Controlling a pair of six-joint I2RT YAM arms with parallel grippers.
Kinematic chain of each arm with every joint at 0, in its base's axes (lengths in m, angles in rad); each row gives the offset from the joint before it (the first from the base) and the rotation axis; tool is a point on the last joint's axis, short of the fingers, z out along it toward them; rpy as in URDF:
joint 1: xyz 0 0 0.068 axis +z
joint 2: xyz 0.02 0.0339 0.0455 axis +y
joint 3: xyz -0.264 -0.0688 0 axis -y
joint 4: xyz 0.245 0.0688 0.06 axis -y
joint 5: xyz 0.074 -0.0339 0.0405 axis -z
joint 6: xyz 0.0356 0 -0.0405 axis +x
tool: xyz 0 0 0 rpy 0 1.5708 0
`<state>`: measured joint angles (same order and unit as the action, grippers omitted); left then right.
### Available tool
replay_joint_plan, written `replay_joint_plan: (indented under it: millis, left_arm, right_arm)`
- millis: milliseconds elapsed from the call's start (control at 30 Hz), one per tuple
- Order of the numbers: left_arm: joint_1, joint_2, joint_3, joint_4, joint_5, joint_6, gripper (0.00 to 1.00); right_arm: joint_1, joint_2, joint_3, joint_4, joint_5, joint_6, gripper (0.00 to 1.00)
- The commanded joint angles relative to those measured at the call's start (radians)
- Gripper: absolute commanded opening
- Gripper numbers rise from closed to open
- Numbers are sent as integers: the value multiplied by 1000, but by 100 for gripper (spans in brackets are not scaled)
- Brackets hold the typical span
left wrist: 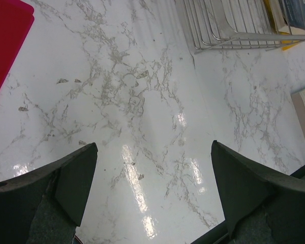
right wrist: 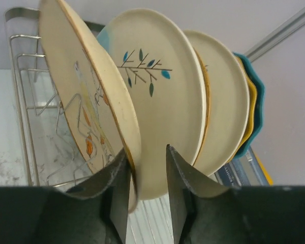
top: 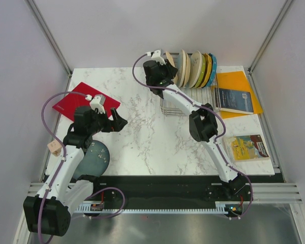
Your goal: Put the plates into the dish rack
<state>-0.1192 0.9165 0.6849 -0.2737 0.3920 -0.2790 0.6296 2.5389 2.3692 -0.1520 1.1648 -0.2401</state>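
The wire dish rack (top: 170, 108) stands at the back centre with several plates upright in it. My right gripper (top: 168, 61) is at the rack's left end. In the right wrist view its fingers (right wrist: 146, 150) straddle the lower rim of a tilted cream bird-drawn plate (right wrist: 86, 96); the left finger touches it and a gap shows at the right finger. Behind it stand a cream plate with a branch drawing and a light-blue edge (right wrist: 157, 91) and another cream plate (right wrist: 223, 101). The dark speckled plate (top: 95, 157) lies flat at the near left, partly under my left arm. My left gripper (top: 118, 123) is open and empty above the table (left wrist: 153, 144).
A red mat (top: 84, 101) lies at the back left and shows in the left wrist view (left wrist: 5, 46). An orange folder with a dark book (top: 234, 99) and a yellow book (top: 249, 147) lie on the right. Yellow and teal plates (right wrist: 254, 107) fill the rack's right end. The rack's near corner (left wrist: 229, 30) shows in the left wrist view.
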Motion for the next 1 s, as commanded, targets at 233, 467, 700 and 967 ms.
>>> replay_joint_plan:
  millis: [233,467,700,967]
  left_arm:
    - [6,-2,5,33,-2,-15,100]
    - [22,4,159,-116,-287,57,100]
    - [147,-57,309,-162,-389,21,100]
    - [147,-42,596,-174,-482,72,69]
  right_arm:
    - [10,-112,-27,46,53,-21,55]
    - [136,-403,-280,20,-103,19,58]
    - [180,-866,-807,-136,-1371,-32,65]
    - [208,-573,-642,-388,-1847,-31,15]
